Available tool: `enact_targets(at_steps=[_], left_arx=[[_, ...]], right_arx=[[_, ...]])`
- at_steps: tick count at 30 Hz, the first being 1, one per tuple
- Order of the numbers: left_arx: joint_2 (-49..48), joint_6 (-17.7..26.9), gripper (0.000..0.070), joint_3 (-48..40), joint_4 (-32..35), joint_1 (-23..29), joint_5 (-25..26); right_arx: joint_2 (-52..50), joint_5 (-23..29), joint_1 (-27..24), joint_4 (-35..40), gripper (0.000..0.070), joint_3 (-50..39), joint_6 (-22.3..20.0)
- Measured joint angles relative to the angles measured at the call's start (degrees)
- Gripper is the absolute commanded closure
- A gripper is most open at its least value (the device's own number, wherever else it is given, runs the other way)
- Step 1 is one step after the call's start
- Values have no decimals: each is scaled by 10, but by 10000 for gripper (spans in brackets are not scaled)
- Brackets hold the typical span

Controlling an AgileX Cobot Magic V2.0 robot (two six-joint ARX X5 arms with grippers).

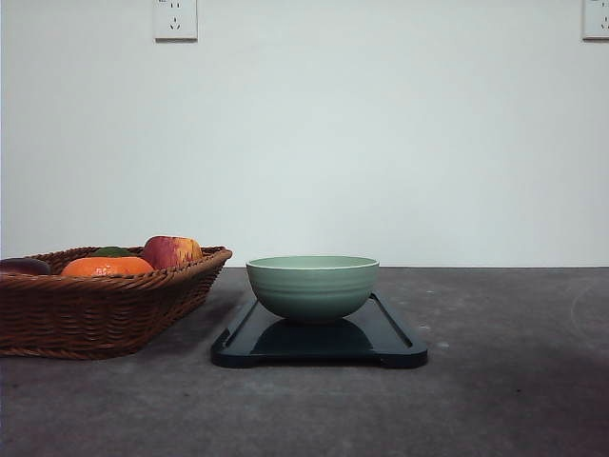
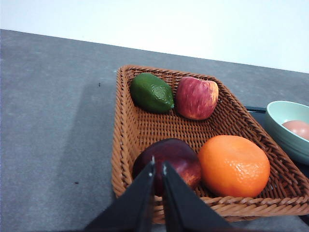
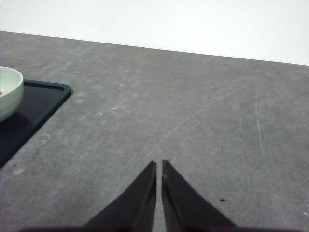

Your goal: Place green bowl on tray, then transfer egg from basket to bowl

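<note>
Looks basically done: green bowl (image 1: pixel 312 286) sits on the tray (image 1: pixel 390 335), egg (image 2: pixel 297 128) inside, both grippers (image 2: pixel 158 166) (image 3: pixel 159 165) pinched closed and empty, so nothing's left except backing off.

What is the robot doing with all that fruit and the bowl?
Right now it isn't holding anything. The green bowl sits on the black tray, and the egg lies inside the bowl. The basket holds an apple, an orange, a lime and a dark red fruit. The left gripper hangs shut in front of the basket, and the right gripper is shut over bare table. The job looks finished.
</note>
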Motion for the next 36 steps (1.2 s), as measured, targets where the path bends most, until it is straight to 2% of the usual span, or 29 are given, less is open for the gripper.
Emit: enact_targets(at_steps=[36], left_arx=[[0, 0, 687, 0, 0, 0, 0]], right_arx=[[0, 0, 0, 0, 688, 0, 0]])
